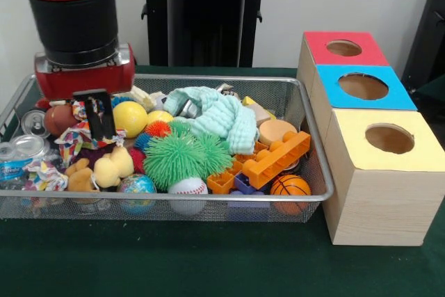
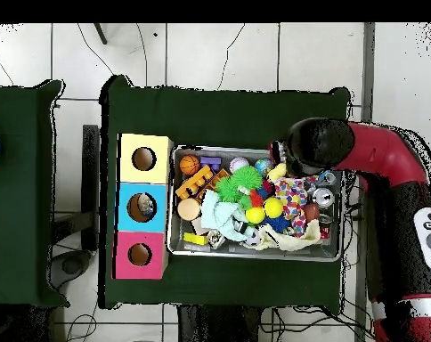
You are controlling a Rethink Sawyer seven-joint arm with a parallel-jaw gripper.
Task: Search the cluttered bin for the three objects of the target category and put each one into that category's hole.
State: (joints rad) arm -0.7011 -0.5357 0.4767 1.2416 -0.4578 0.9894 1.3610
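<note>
The wire mesh bin (image 1: 316, 145) is full of toys; it also shows in the overhead view (image 2: 255, 255). My gripper (image 1: 97, 115) hangs under the red wrist, low over the bin's left part, above a multicoloured cloth (image 1: 75, 137). I cannot tell whether it is open or shut. One see-through bottle with a blue-and-white label (image 1: 10, 167) lies at the bin's left end, left of the gripper and apart from it. Other bottles are hidden. The blue-panel hole (image 1: 363, 86) is in the middle box on the right; in the overhead view (image 2: 142, 207) something pale shows inside it.
Silver cans (image 1: 33, 123) lie next to the bottle. A green spiky ball (image 1: 179, 158), mint cloth (image 1: 219, 113), yellow ball (image 1: 130, 117), orange brick (image 1: 278, 158) and small basketball (image 1: 290, 186) fill the bin. The red-panel hole (image 1: 344, 48) and yellow-panel hole (image 1: 389, 138) flank the blue one.
</note>
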